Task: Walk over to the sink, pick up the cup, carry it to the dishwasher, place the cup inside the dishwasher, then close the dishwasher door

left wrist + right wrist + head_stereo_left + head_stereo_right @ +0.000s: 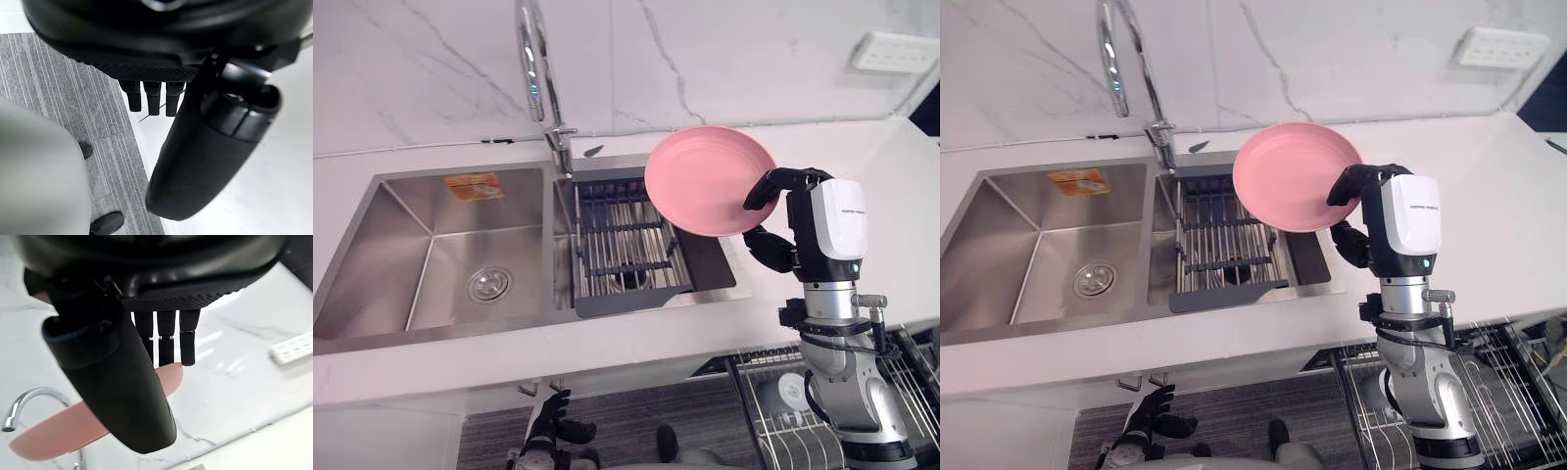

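The right hand (803, 230) pinches a pink plate (705, 181) by its rim over the sink's (411, 245) right basin. The dishwasher rack (769, 401) lies below, rightward. The left hand (551, 419) hangs low, fingers relaxed.

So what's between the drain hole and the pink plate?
A dish rack, lying in the sink between drain and plate; the left eye view shows it.

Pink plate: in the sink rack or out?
Out: right hand grips pink plate by its rim, tilted above the sink rack.
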You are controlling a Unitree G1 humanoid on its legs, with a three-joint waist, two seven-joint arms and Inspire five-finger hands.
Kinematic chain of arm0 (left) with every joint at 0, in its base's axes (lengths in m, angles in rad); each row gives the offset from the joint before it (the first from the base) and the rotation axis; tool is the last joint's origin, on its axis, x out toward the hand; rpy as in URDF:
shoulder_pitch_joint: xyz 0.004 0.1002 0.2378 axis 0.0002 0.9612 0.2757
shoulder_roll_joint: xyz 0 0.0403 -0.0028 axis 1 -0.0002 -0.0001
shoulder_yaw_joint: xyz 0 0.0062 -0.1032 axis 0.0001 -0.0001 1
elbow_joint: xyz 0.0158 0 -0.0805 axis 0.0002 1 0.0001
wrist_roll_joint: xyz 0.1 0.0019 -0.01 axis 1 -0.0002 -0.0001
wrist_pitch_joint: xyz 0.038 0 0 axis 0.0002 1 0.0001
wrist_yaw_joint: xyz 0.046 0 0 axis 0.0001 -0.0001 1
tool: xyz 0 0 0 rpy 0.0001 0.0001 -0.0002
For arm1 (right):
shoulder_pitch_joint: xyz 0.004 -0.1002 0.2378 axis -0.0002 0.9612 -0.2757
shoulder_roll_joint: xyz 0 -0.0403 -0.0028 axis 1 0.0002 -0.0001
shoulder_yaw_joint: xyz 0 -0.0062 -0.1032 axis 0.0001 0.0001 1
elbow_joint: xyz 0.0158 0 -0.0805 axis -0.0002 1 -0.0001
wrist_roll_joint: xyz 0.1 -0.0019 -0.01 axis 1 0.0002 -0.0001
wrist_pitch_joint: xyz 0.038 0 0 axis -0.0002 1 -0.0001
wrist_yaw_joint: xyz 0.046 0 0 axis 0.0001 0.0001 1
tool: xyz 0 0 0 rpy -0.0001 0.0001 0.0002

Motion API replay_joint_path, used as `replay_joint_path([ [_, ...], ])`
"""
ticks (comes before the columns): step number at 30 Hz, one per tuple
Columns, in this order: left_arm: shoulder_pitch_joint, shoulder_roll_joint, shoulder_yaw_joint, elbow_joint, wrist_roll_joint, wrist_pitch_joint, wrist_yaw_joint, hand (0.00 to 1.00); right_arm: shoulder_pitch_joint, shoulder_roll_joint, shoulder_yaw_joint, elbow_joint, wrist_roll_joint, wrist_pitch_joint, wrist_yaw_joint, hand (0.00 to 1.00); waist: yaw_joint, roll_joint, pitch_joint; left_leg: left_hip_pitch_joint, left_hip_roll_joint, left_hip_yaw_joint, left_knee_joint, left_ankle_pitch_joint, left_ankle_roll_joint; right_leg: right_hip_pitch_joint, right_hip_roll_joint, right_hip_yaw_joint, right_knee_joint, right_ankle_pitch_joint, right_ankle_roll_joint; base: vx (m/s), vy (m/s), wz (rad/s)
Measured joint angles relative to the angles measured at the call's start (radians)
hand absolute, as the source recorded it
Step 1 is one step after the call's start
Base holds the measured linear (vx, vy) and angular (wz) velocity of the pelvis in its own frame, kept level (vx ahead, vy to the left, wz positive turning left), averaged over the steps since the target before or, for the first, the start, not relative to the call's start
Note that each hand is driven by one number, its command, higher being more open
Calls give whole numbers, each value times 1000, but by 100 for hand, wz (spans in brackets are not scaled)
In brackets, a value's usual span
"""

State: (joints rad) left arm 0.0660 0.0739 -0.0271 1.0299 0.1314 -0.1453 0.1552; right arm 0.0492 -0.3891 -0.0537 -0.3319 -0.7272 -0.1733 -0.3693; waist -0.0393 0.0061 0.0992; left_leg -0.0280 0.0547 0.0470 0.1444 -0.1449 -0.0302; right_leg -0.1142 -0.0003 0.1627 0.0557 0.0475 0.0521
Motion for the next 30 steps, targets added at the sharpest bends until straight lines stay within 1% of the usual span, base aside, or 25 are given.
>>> replay_joint_path([
  [2, -7, 0, 6, 0, -17, 9, 0, 90, -6, 6, 22, 16, -2, 21, 1, 30, 0, -1, 21, 8, -8, 62, 14, -17, 15, -30, 6, 76, 21, 19, 18, -124, 76, -96],
  [3, -11, 1, 10, -1, -19, 10, -1, 90, -8, 6, 25, 20, -3, 25, 1, 30, 0, -2, 34, 12, -9, 82, 23, -21, 17, -34, 8, 94, 27, 24, 22, -156, 69, -98],
  [4, -14, 3, 12, -5, -25, 7, -1, 90, -15, 6, 33, 34, -4, 34, 1, 30, -1, -7, 51, 11, -12, 118, 49, -34, 26, -48, 11, 118, 45, 32, 31, -148, 51, -79],
  [5, -16, 6, 15, -8, -25, 7, -1, 90, -20, 6, 39, 43, -5, 42, 1, 30, -1, -11, 58, 8, -12, 140, 68, -44, 29, -57, 14, 120, 53, 37, 32, -220, 47, -104],
  [6, -22, 6, 24, -7, -35, 8, -1, 90, -28, 8, 44, 52, -8, 55, 6, 30, 2, -14, 70, 1, -1, 188, 99, -57, 43, -66, 10, 98, 32, 68, 26, -251, 14, -99],
  [7, -27, 1, 31, -7, -38, 6, -1, 90, -37, 8, 44, 52, -10, 60, 8, 30, 12, -12, 86, 2, 10, 225, 107, -60, 51, -76, -2, 12, 70, 42, -10, -304, -15, -117],
  [8, -31, 1, 40, -8, -38, 1, 1, 90, -41, 8, 45, 52, -11, 61, 10, 30, 18, -12, 92, 4, 26, 265, 111, -58, 50, -112, -24, -130, 189, -28, -56, -245, -49, -99],
  [9, -33, 5, 39, -6, -37, 0, 1, 90, -40, 8, 45, 52, -11, 60, 13, 30, 17, -11, 92, 2, 43, 286, 122, -58, 49, -116, -55, -228, 295, -91, -60, -148, -60, -77],
  [11, -34, 9, 38, -6, -37, -1, 1, 90, -40, 8, 48, 52, -12, 56, 13, 30, 20, -15, 90, 0, 63, 308, 127, -55, 43, -100, -88, -285, 370, -159, -55, -57, -140, -49],
  [12, -34, 14, 37, -7, -36, -1, 0, 90, -38, 9, 53, 52, -13, 49, 14, 30, 18, -25, 87, -11, 72, 312, 140, -62, 35, -69, -108, -293, 367, -192, -37, -44, -269, -38],
  [13, -43, 27, 38, -4, -34, -1, 0, 90, -35, 11, 56, 53, -14, 48, 16, 30, 15, -44, 85, -25, 70, 310, 166, -70, 11, -31, -101, -274, 275, -217, -12, -32, -253, -22],
  [14, -48, 20, 38, 3, -34, 5, 1, 90, -30, 12, 57, 59, -17, 51, 21, 30, 12, -32, 84, -30, 82, 293, 171, -70, 0, -24, -83, -278, 252, -208, -6, -19, -190, -22],
  [15, -39, 11, 38, 1, -36, 5, -3, 90, -14, 17, 57, 60, -22, 55, 24, 30, 19, -26, 79, -26, 88, 262, 152, -66, 1, -7, -52, -272, 206, -178, -25, 12, -134, -32],
  [16, -37, 11, 38, -2, -34, 4, -3, 90, 9, 37, 57, 58, -23, 54, 26, 30, 25, -21, 71, -13, 102, 264, 125, -48, -13, 10, -26, -260, 161, -151, -43, 38, -151, -45],
  [17, -35, 13, 38, -1, -34, 5, -3, 90, 30, 57, 56, 57, -23, 54, 27, 30, 25, -27, 65, 0, 108, 264, 99, -37, -28, 17, -10, -251, 136, -136, -54, 51, -147, -39],
  [19, -32, 12, 37, -1, -34, 5, -3, 90, 82, 85, 33, 50, -22, 53, 27, 30, 22, -28, 60, 14, 111, 262, 66, -18, -32, 32, 7, -244, 101, -116, -62, 104, -114, -22],
  [20, -32, 10, 37, 0, -34, 5, -3, 90, 123, 102, 3, 47, -22, 55, 27, 30, 20, -26, 59, 25, 111, 259, 46, -7, -42, 40, 11, -244, 87, -112, -62, 110, -63, -7],
  [22, -28, 9, 37, 2, -34, 5, -2, 90, 178, 122, -32, 48, -21, 69, 27, 30, 17, -25, 58, 53, 104, 249, 17, 5, -51, 63, 12, -243, 71, -111, -62, 72, 12, -2],
  [24, -17, 8, 37, 6, -34, 5, -2, 90, 221, 136, -54, 48, -20, 74, 26, 30, 13, -19, 48, 75, 97, 243, 0, 7, -51, 88, 11, -237, 50, -108, -56, 67, 49, -5],
  [28, -5, -1, 19, 20, -33, 4, 0, 90, 282, 187, -99, 53, 0, 74, 15, 30, 8, -1, 15, 94, 78, 241, -12, 17, -47, 127, -8, -234, -3, -94, -35, 48, 72, 1],
  [30, -5, -3, 19, 27, -34, 4, 0, 90, 286, 203, -123, 68, 16, 74, 10, 30, 6, 5, 7, 95, 68, 239, -19, 20, -43, 133, -17, -236, -18, -87, -28, 7, 64, 6],
])
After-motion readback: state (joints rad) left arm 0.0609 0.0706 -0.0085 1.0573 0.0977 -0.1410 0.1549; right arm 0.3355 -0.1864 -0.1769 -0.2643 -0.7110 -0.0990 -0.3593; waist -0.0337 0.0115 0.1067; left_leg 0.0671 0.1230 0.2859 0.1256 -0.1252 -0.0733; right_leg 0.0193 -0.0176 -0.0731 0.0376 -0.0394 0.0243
